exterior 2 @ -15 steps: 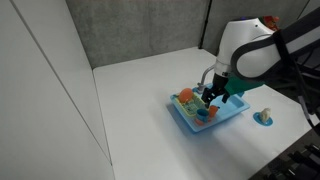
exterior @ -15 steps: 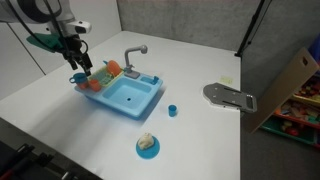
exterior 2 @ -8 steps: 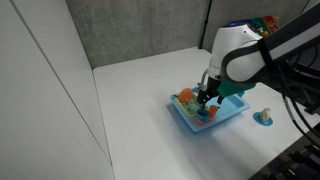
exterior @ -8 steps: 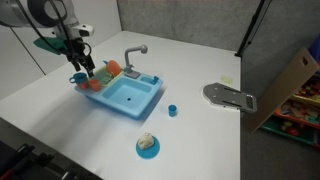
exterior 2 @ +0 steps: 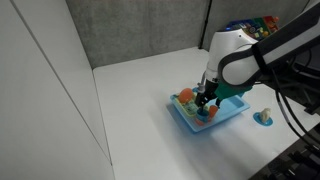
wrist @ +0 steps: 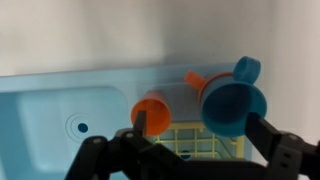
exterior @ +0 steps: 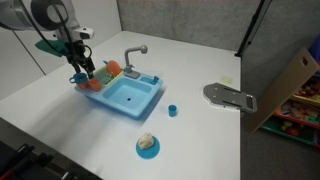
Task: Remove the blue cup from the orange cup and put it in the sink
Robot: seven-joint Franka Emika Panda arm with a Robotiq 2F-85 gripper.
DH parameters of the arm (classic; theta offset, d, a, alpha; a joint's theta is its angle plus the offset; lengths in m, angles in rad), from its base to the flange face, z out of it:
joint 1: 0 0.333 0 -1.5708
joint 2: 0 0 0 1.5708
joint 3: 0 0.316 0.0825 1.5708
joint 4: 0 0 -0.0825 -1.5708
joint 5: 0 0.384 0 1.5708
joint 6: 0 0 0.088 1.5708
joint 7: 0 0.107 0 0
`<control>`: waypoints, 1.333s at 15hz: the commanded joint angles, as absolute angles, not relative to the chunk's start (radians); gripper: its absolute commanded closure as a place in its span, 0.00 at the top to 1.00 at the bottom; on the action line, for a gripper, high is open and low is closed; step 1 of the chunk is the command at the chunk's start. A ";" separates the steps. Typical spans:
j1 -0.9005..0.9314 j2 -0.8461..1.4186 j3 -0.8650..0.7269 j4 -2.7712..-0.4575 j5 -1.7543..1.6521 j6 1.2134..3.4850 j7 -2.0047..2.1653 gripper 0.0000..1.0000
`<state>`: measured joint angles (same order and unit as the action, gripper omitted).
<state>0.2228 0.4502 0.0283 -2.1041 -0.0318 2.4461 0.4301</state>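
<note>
The gripper hangs over the rack end of the sink with its fingers spread wide and nothing pinched between them. In the wrist view the blue cup sits mouth-up just inside one finger, its handle pointing away, above the yellow rack. The orange cup seems to be the short orange piece poking out from under the blue cup's rim, though the picture is too soft to be sure what it is. The other finger crosses the mouth of another orange cup that lies between the blue cup and the basin.

In an exterior view the gripper stands right above the blue cup, at the sink's outer edge on the rack side. Against a second ago, it has edged a little toward the rack. In an exterior view the white arm has swung lower and nearer the sink. Since half a second ago almost nothing has shifted. The blue cup lies where it did.

Outward on the table, the small blue cup and the blue dish with its pale lump are unmoved, well apart from the sink.
</note>
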 commanded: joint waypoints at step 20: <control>0.231 0.443 0.009 -2.133 -0.040 2.433 0.434 0.95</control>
<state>0.2244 0.4511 0.0125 -2.1268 -0.0318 2.4455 0.4287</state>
